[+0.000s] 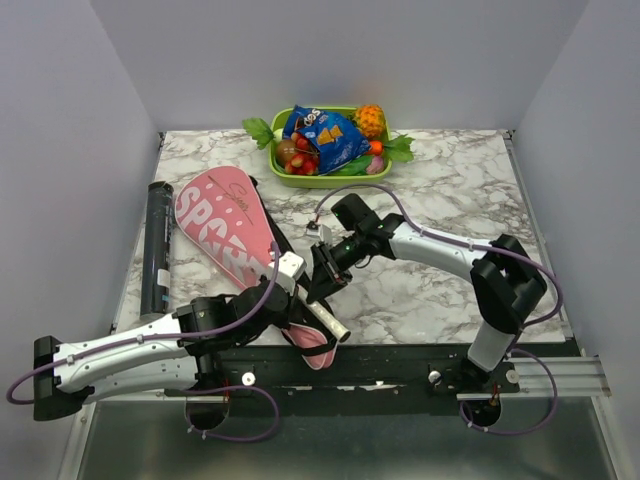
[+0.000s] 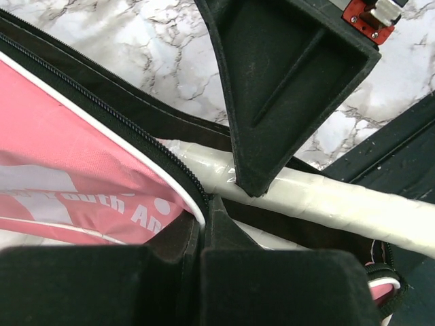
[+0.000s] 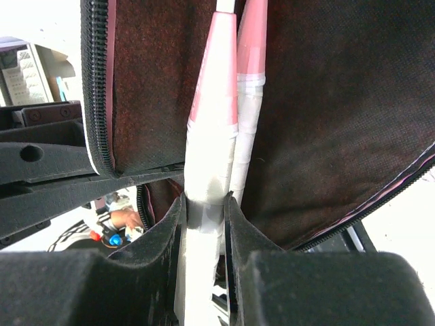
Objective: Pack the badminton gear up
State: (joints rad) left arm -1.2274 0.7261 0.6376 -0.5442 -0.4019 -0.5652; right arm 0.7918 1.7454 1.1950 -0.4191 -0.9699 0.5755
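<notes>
The pink bag (image 1: 222, 222) lettered "SPORT" lies at the left of the marble table, its mouth open toward the near edge. My left gripper (image 1: 290, 272) is shut on the bag's zip edge (image 2: 178, 166) and holds the flap up. My right gripper (image 1: 322, 285) is shut on a white racket handle (image 3: 204, 272). Both rackets' pink shafts (image 3: 214, 68) run into the bag's dark inside (image 3: 326, 109). The handle's end (image 1: 331, 322) sticks out near the table's front edge. The long black tube (image 1: 157, 245) lies left of the bag. No shuttlecocks show.
A green tray (image 1: 320, 181) with toy fruit and a blue snack packet (image 1: 325, 135) stands at the back centre. The black front rail (image 1: 400, 360) runs along the near edge. The two grippers are close together at the bag's mouth.
</notes>
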